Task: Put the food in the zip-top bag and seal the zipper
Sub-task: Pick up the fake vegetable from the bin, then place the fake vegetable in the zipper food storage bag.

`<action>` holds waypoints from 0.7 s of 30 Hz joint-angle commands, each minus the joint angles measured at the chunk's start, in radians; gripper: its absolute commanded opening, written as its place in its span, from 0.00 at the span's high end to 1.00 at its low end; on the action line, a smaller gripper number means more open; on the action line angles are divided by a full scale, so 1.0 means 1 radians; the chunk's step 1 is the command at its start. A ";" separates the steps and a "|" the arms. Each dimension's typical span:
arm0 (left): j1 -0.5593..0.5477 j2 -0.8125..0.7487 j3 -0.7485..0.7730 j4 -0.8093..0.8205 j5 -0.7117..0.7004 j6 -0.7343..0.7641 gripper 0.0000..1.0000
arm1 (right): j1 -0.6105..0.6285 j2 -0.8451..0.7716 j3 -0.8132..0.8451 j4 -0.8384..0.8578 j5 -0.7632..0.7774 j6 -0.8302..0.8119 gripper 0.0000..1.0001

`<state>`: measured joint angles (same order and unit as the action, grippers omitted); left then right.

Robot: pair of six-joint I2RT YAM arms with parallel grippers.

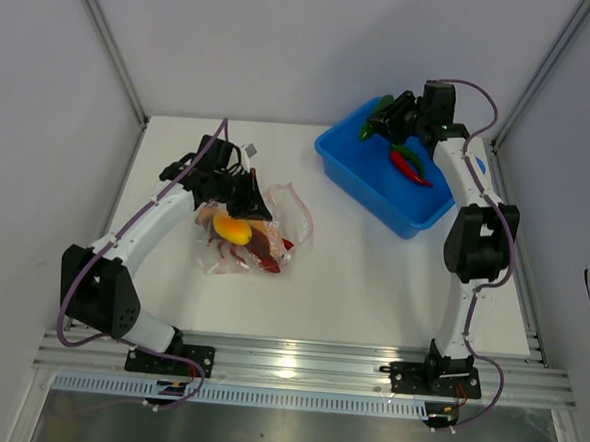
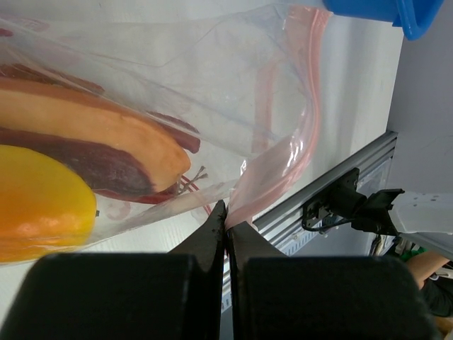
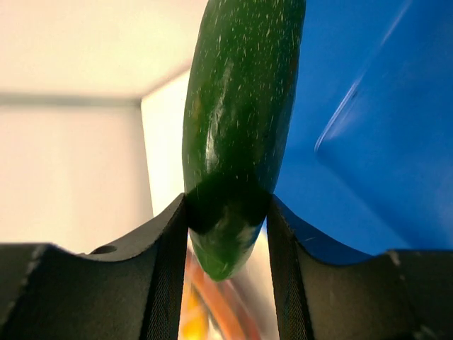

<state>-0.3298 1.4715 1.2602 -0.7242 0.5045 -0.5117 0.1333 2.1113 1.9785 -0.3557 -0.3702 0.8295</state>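
The left gripper [image 2: 226,216] pinches the mouth edge of the zip-top bag [image 2: 212,85], its fingers pressed together on the plastic just beside the pink zipper [image 2: 311,106]. The bag lies left of centre on the table [image 1: 371,286] with a yellow fruit [image 1: 234,229] inside. The right gripper [image 3: 226,212] clamps a green cucumber [image 3: 241,106] over the far corner of the blue bin [image 1: 378,181]. A stretch of white table separates bin and bag.

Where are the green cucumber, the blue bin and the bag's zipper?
green cucumber [image 3: 237,134], right wrist view, middle of its body.
blue bin [image 1: 370,174], top external view, bare inner floor.
zipper [image 2: 272,173], left wrist view, wide pink fold.
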 commanded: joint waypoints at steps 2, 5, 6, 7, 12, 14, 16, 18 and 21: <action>-0.005 -0.046 -0.041 0.043 0.025 0.019 0.99 | 0.025 -0.205 -0.121 -0.181 -0.202 -0.237 1.00; -0.005 -0.056 -0.068 0.052 0.012 0.027 0.99 | 0.048 -0.307 -0.211 -0.293 -0.307 -0.376 1.00; -0.005 -0.053 -0.070 0.051 0.009 0.030 0.99 | 0.055 -0.327 -0.222 -0.366 -0.334 -0.410 1.00; -0.005 -0.050 -0.074 0.049 0.009 0.030 0.99 | 0.072 -0.345 -0.236 -0.400 -0.387 -0.440 1.00; -0.005 -0.053 -0.079 0.058 0.005 0.024 0.99 | 0.172 -0.451 -0.315 -0.509 -0.528 -0.540 1.00; -0.005 -0.060 -0.081 0.065 -0.006 0.027 1.00 | 0.219 -0.464 -0.343 -0.523 -0.578 -0.546 1.00; -0.005 -0.059 -0.078 0.060 -0.020 0.033 0.99 | 0.297 -0.458 -0.346 -0.598 -0.585 -0.585 1.00; -0.005 -0.057 -0.067 0.052 -0.033 0.042 0.99 | 0.356 -0.452 -0.360 -0.643 -0.595 -0.589 1.00; -0.005 -0.039 -0.042 0.046 -0.049 0.056 0.99 | 0.406 -0.464 -0.385 -0.663 -0.584 -0.601 1.00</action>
<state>-0.3309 1.4506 1.1866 -0.6899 0.4881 -0.4919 0.5106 1.6791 1.6138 -0.9379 -0.9119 0.2760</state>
